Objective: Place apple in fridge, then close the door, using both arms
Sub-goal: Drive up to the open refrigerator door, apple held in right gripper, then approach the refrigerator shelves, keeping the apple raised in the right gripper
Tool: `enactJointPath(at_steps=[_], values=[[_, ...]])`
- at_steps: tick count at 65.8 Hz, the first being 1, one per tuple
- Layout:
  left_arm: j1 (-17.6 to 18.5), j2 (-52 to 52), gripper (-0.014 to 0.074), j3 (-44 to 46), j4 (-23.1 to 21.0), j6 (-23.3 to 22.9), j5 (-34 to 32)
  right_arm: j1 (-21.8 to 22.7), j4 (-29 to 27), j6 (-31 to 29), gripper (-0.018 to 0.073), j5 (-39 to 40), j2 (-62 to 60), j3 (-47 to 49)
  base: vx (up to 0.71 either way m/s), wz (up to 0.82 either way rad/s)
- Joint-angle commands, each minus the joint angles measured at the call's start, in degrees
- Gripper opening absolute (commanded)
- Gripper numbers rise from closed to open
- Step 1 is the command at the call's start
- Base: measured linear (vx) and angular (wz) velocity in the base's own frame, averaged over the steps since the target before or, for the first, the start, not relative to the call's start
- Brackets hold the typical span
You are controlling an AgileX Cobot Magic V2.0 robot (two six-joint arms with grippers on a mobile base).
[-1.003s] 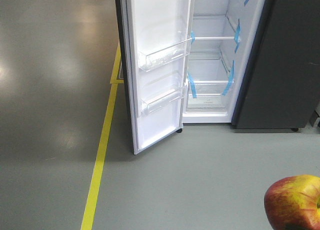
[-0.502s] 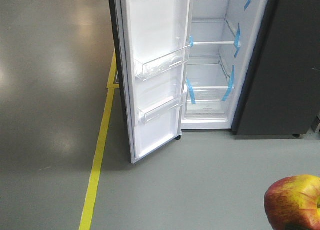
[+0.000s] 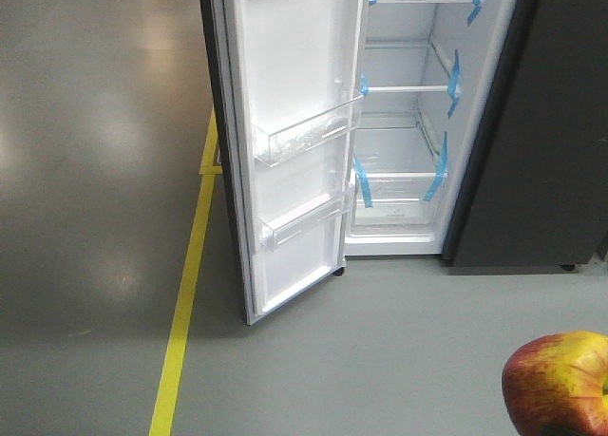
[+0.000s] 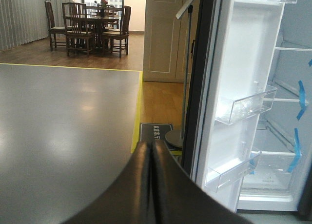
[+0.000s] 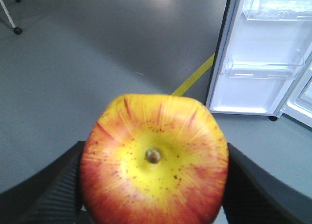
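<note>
The red and yellow apple point(image 5: 154, 158) is clamped between the two black fingers point(image 5: 44, 194) of my right gripper point(image 5: 154, 185), its stem dimple facing the camera. It shows at the bottom right of the front view point(image 3: 559, 384), held above the grey floor. The dark grey fridge point(image 3: 532, 170) stands ahead with its white interior point(image 3: 404, 132) and blue tape strips open to view. Its door point(image 3: 290, 142) is swung wide open, with clear bins on the white inside. My left gripper point(image 4: 151, 151) is shut and empty, pointing past the left of the door.
A yellow floor line point(image 3: 185, 303) runs along the left of the fridge. A dark mat point(image 4: 155, 132) and a round stand base point(image 4: 175, 137) lie behind the door. A table with chairs point(image 4: 92, 31) stands far back.
The view has shifted slightly toward the fridge; the fridge and door have slid a little left and down in the frame. The apple stays at the same place in my right gripper.
</note>
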State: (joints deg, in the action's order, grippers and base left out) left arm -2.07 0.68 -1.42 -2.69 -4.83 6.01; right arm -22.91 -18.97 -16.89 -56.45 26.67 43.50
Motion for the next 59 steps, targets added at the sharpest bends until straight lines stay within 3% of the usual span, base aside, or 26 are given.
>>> enactJointPath(at_steps=[1, 59], values=[[0.0, 0.9, -0.0006, -1.6, -0.2, -0.4, -4.1, 0.1, -1.1, -0.2, 0.0365, 4.0, 0.3, 1.4, 0.1, 0.01], [0.0, 0.9, -0.0006, -1.6, -0.2, -0.4, -4.1, 0.1, -1.1, -0.2, 0.0365, 4.0, 0.3, 1.4, 0.09, 0.01]])
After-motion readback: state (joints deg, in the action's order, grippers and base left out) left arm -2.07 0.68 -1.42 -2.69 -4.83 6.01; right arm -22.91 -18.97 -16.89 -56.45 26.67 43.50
